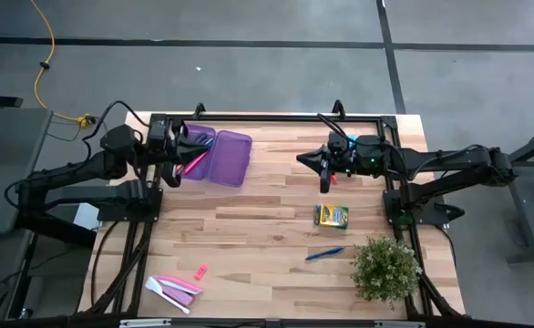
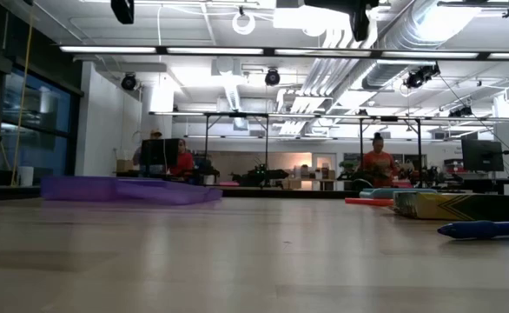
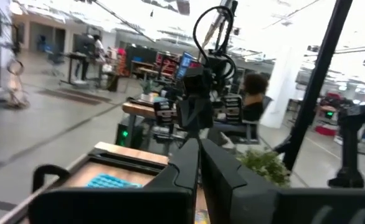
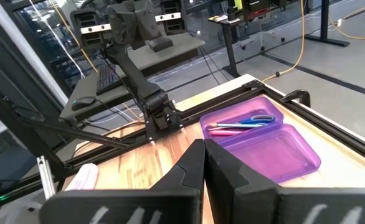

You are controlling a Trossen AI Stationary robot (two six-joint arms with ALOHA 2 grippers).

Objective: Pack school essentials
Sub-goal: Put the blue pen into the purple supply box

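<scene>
The open purple case (image 1: 220,157) lies at the table's far left; blue-handled scissors (image 4: 252,119) and a pink marker (image 4: 229,127) lie in one half. My left gripper (image 1: 181,153) hovers shut above that case. My right gripper (image 1: 303,159) hangs shut over the far middle, well above the table. A small red item and a teal-blue gridded item lie flat under the right arm. The yellow-green crayon box (image 1: 331,216) and the blue pen (image 1: 325,254) rest flat on the table's right side. A small pink piece (image 1: 200,271) lies near the left front.
A bushy green plant (image 1: 385,266) stands at the near right corner. A pink and white pouch-like item (image 1: 174,289) lies at the near left corner. Black frame rails (image 1: 276,118) run along the table's far and side edges. Bare wood (image 1: 249,219) stretches across the middle.
</scene>
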